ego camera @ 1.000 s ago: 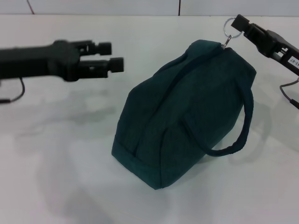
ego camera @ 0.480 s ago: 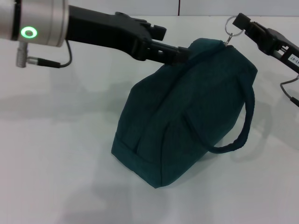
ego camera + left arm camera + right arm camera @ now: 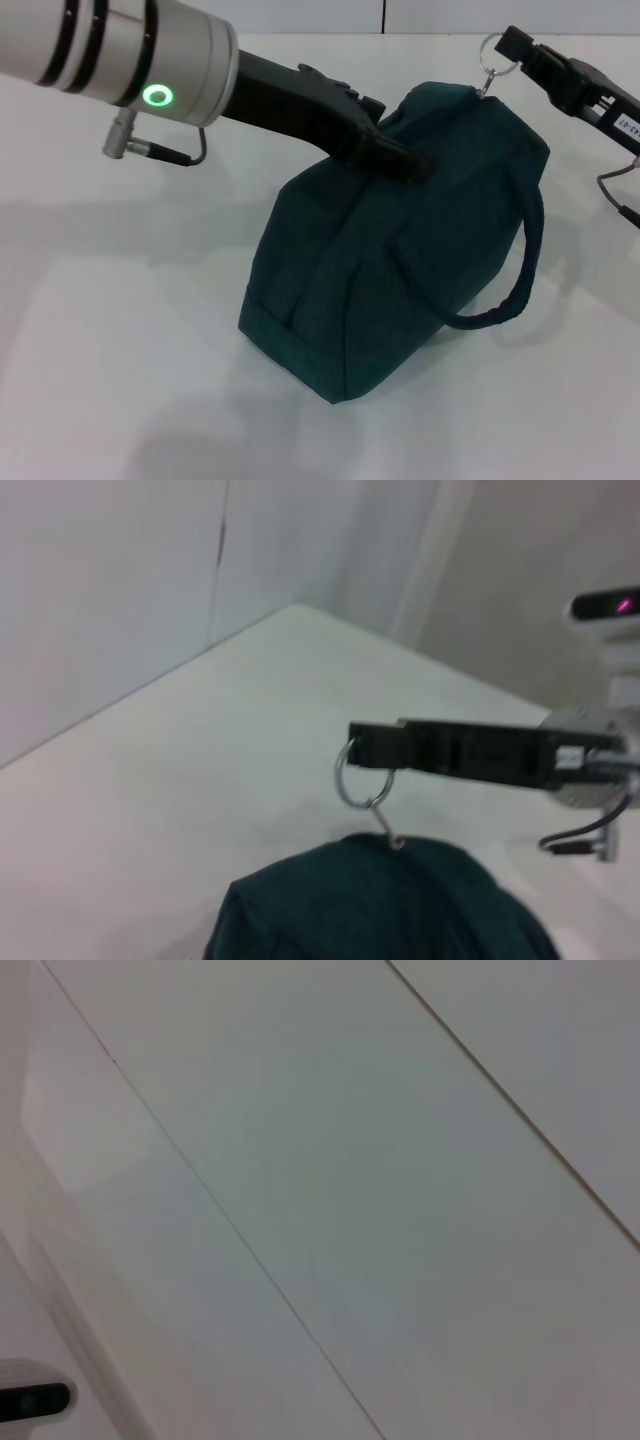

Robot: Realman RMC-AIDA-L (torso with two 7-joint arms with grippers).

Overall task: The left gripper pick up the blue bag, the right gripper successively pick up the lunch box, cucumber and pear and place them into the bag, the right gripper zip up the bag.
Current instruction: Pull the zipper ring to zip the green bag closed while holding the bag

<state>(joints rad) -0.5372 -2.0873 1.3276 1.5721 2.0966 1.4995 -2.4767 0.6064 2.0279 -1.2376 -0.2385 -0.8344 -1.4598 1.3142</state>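
**Gripping a Soft Bag by Its Zip Ring**

Reaching in from the upper left of the head view, the left end effector (image 3: 395, 160) hovered over the upper flank of the blue bag (image 3: 400, 260), its silver wrist and green light well back toward the frame's corner. Its fingers were spread, not closed on fabric; the tips were dark against the cloth.

The bag stood at the centre of the frame on the white tabletop (image 3: 120, 350), leaning with its top toward the upper right. It looked zipped along the ridge, and one loop handle (image 3: 505, 300) drooped off its right side. The fabric sagged and creased, so it would likely handle as soft and yielding, light in itself though probably weighted by whatever lay inside. Pinched cloth would slide and bunch; the handle or the stitched ridge seemed the firmer hold.

At the upper right, the right end effector (image 3: 512, 47) was clamped on the zipper ring (image 3: 490, 55), which the left wrist view (image 3: 358, 778) showed hooked at its tip, just above the bag's peak. The ring was thin and smooth metal, and I judged it liable to slip or twist under a sideways pull.
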